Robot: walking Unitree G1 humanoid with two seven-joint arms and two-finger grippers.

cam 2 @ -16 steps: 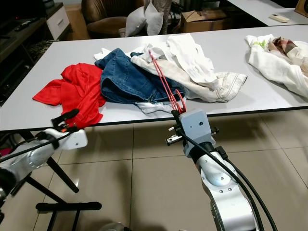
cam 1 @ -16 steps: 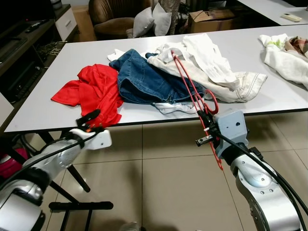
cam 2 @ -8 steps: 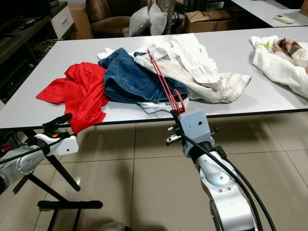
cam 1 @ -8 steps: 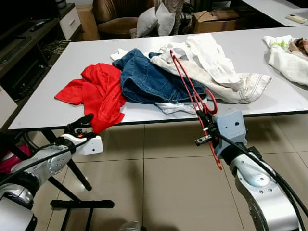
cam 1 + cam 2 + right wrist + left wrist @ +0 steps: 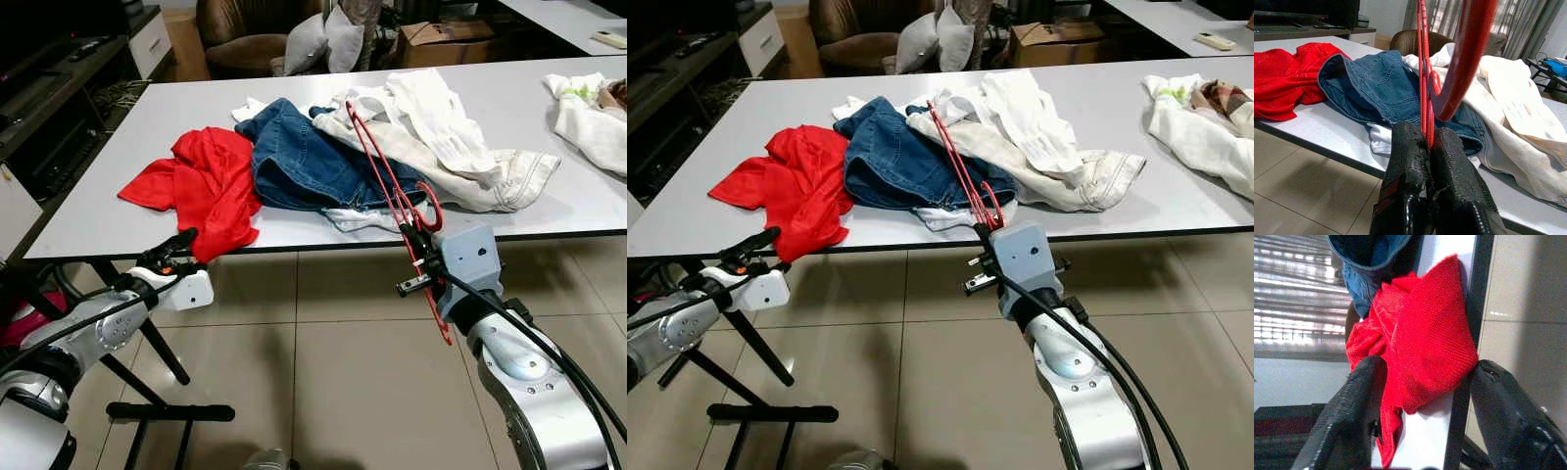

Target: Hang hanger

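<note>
Right gripper (image 5: 415,242) pinches red hanger (image 5: 384,172) (left gripper (image 5: 174,250) spread) before clothes-heaped table (image 5: 118,166).

The right gripper (image 5: 1428,147) is pinching the thin red hanger (image 5: 1459,58) between its closed black fingers (image 5: 1405,166), just off the white table's (image 5: 1327,132) edge, where a red garment (image 5: 1283,78), blue jeans (image 5: 1376,83) and cream clothes (image 5: 1518,127) are lying.

You had a red shirt (image 5: 201,181), blue jeans (image 5: 304,166) and white clothes (image 5: 441,137) heaped on the table (image 5: 88,211).
</note>
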